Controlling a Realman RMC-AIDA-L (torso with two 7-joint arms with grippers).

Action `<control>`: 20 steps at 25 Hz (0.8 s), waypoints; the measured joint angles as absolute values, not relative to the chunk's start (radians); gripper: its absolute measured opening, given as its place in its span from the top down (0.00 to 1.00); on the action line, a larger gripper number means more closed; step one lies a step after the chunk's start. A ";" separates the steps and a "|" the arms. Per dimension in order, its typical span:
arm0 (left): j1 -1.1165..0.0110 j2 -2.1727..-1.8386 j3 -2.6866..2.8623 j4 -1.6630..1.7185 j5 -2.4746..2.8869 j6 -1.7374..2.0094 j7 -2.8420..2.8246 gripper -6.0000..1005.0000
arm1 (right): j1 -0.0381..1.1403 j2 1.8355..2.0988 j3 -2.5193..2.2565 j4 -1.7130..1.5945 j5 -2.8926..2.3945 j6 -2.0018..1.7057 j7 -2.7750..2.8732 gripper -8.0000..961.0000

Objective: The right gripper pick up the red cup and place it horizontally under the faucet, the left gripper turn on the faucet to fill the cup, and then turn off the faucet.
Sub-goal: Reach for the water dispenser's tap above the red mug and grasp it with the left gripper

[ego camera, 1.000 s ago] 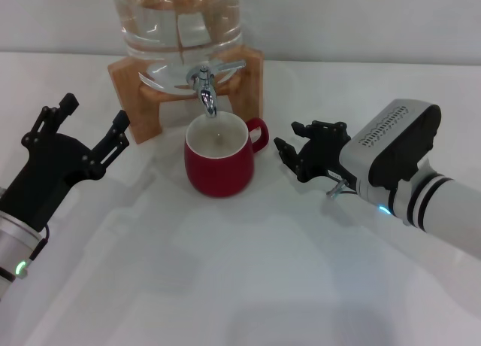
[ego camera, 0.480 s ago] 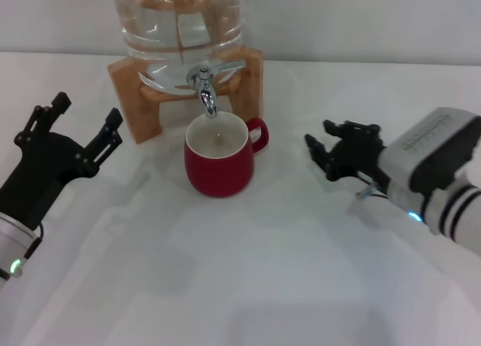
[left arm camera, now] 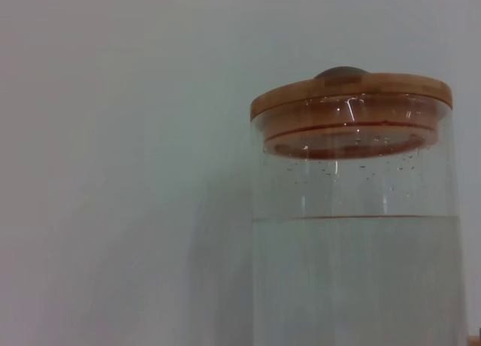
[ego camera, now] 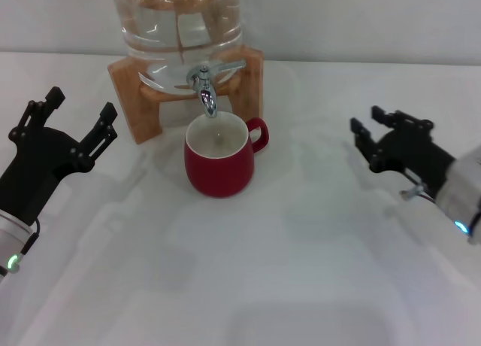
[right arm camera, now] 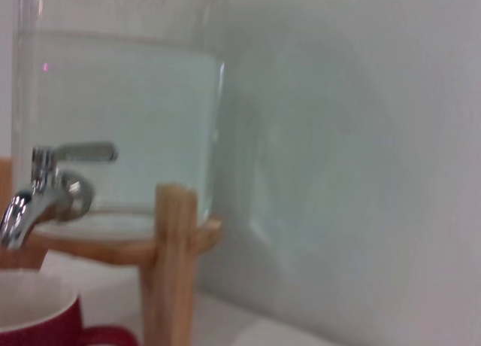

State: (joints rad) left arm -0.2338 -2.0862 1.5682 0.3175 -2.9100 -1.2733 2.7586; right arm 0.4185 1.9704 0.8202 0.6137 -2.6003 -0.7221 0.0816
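The red cup [ego camera: 220, 160] stands upright on the white table, right under the chrome faucet [ego camera: 204, 86] of the glass water jar [ego camera: 177, 22] on its wooden stand [ego camera: 135, 98]. The cup's handle points to the right. My right gripper [ego camera: 382, 141] is open and empty, well to the right of the cup. My left gripper [ego camera: 75, 124] is open and empty, to the left of the stand. The right wrist view shows the faucet [right arm camera: 45, 184] and the cup's rim [right arm camera: 37, 316]. The left wrist view shows the jar [left arm camera: 357, 218] with its wooden lid.
The white table [ego camera: 248, 286] spreads in front of the cup. A white wall stands behind the jar.
My right gripper has drawn away from the cup to the right, open and empty. My left gripper has shifted slightly to the left. The cup has not moved.
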 joint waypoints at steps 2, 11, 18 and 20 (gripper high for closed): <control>-0.233 -2.087 1.568 0.317 -2.910 -1.274 2.759 0.13 | 0.391 1.975 0.820 0.589 -2.600 -0.800 0.081 0.61; -0.227 -2.089 1.574 0.316 -2.910 -1.282 2.760 0.13 | 0.325 2.007 0.813 0.437 -2.597 -1.039 0.116 0.60; -0.224 -2.089 1.577 0.316 -2.904 -1.283 2.760 0.13 | 0.319 2.006 0.773 0.426 -2.599 -1.043 0.141 0.60; -0.226 -2.089 1.577 0.315 -2.903 -1.284 2.760 0.13 | 0.324 2.006 0.754 0.426 -2.599 -1.045 0.142 0.60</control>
State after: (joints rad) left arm -0.2255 -2.0893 1.5769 0.3154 -2.9029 -1.2839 2.7596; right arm 0.3242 2.0065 0.7541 0.4258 -2.5987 -1.0448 0.1415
